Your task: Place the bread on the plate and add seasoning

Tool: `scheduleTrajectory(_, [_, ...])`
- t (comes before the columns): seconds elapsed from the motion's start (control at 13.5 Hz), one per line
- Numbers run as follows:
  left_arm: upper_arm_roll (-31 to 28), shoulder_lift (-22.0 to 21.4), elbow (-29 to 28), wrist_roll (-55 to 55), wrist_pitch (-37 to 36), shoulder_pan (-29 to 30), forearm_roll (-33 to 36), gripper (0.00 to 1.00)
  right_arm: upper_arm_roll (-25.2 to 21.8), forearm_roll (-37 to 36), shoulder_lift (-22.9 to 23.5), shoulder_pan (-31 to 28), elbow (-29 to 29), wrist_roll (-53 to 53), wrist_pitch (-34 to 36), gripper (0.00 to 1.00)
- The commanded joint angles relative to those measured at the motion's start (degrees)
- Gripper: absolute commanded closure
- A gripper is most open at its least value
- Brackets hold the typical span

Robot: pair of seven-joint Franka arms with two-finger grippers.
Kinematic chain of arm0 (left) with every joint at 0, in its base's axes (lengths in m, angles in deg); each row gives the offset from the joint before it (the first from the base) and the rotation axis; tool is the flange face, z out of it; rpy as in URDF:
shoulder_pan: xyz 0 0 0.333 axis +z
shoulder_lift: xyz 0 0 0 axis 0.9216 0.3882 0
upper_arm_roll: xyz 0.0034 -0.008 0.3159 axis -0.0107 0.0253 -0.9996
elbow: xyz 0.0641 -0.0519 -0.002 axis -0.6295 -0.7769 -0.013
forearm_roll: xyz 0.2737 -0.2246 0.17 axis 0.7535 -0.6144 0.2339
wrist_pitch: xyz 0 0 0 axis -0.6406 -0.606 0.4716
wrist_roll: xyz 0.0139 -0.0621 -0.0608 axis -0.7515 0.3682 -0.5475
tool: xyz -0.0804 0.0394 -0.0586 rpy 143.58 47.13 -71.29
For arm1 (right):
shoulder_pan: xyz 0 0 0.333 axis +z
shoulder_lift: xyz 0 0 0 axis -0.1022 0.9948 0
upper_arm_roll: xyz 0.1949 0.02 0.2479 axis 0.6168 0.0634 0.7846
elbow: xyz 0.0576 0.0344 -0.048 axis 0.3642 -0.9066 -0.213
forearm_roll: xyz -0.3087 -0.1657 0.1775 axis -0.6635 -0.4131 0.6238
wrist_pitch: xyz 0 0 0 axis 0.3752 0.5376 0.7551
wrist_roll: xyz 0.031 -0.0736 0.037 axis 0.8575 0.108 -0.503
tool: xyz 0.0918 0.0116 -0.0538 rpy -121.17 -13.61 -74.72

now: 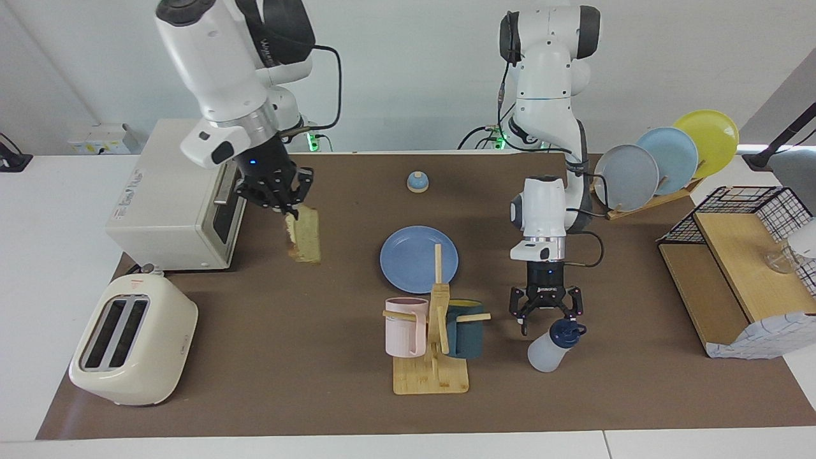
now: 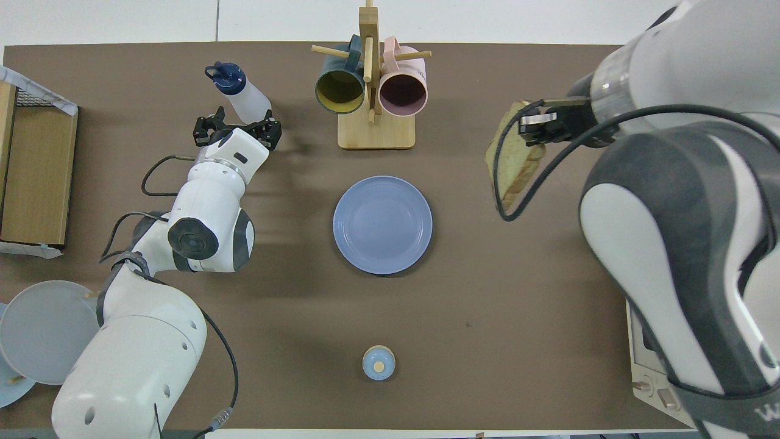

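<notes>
The bread [image 1: 306, 237], a tan slice with a brown crust, hangs upright from my right gripper [image 1: 287, 213], which is shut on its top edge. It is in the air over the table between the toaster oven and the periwinkle-blue plate [image 1: 408, 268]. From overhead, the bread [image 2: 515, 167] and right gripper [image 2: 529, 131] sit toward the right arm's end from the plate [image 2: 382, 224], which holds nothing. The seasoning [image 1: 549, 349], a white bottle with a navy cap, stands upright. My left gripper [image 1: 548, 319] is open just beside it, by the lower end. Overhead, the left gripper [image 2: 237, 127] overlaps the robot-side end of the seasoning [image 2: 242, 94].
A cream toaster [image 1: 131, 347] with empty slots and a white toaster oven [image 1: 172, 204] stand at the right arm's end. A wooden mug rack [image 1: 430, 357] stands beside the seasoning. A small bell [image 1: 417, 182], upright plates [image 1: 663, 159] and a wire basket [image 1: 746, 204] are also on the table.
</notes>
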State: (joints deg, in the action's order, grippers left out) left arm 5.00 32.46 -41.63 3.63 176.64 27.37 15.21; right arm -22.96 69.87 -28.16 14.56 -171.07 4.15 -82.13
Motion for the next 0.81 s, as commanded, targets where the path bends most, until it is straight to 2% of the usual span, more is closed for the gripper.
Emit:
scheduleTrajectory(0.0, [-0.23, 2.08, 4.46, -0.02, -2.57, 0.59, -0.63, 0.0, -0.03, 2.89, -3.03, 4.16, -11.5, 5.64, -12.38, 1.0])
scheduleTrajectory(0.15, [-0.14, 2.17, 5.09, -0.11, -3.64, 0.59, -0.63, 0.0, -0.03, 2.98, -3.91, 7.85, -18.37, 6.53, -21.09, 1.0])
scheduleTrajectory(0.44, [-0.14, 3.05, 7.02, -0.2, -4.96, 1.38, -0.81, 0.0, -0.03, 2.98, -2.86, 14.63, -25.68, 10.04, -34.46, 1.0])
scheduleTrajectory(0.59, [-0.14, 4.01, 8.6, -0.2, -6.01, 1.38, -0.9, 0.0, -0.03, 2.98, -1.37, 16.91, -27.71, 11.1, -39.66, 1.0])
scheduleTrajectory(0.74, [-0.05, 4.28, 8.61, -0.29, -6.01, 1.64, -0.81, 0.0, -0.03, 2.98, -1.62, 17.36, -29.55, 11.99, -41.61, 1.0])
